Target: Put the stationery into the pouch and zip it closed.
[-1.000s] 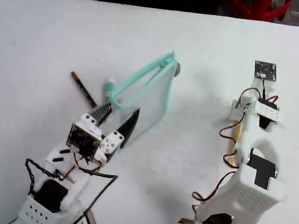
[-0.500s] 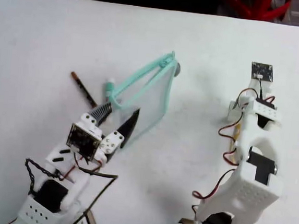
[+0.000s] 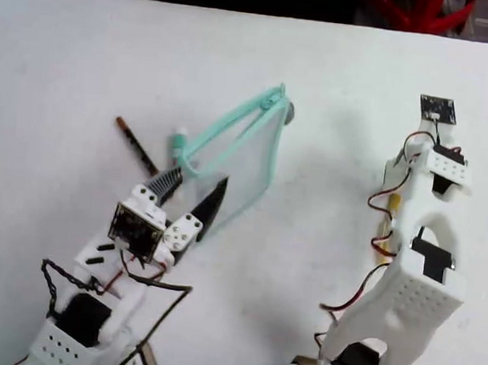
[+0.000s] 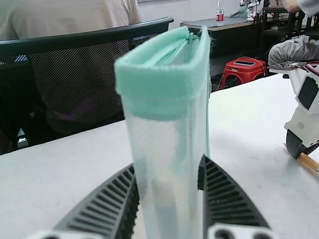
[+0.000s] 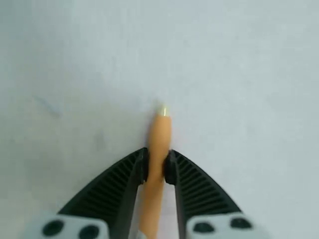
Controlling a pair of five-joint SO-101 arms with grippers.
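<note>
The clear pouch point(image 3: 239, 158) with mint-green trim lies left of the table's middle, its mouth gaping. My left gripper point(image 3: 190, 191) is shut on the pouch's near end. In the left wrist view the pouch point(image 4: 167, 124) stands between the two black fingers point(image 4: 107, 209). A brown pencil point(image 3: 136, 146) lies just left of the pouch, and a small mint and white item point(image 3: 179, 139) lies beside the mouth. My right gripper point(image 5: 155, 162), at the table's right side, is shut on an orange pencil point(image 5: 159, 139) whose tip points to the back of the table. That orange pencil point(image 3: 388, 219) also shows under the right arm.
The white tabletop point(image 3: 84, 57) has free room at the back and between the two arms. From the left wrist view the right arm's gripper point(image 4: 301, 114) shows far off with the orange pencil point(image 4: 305, 162). A black chair point(image 4: 65, 84) stands behind the table's far edge.
The right arm has shifted a little to the right with the orange pencil in its gripper. The left arm and the pouch have not moved.
</note>
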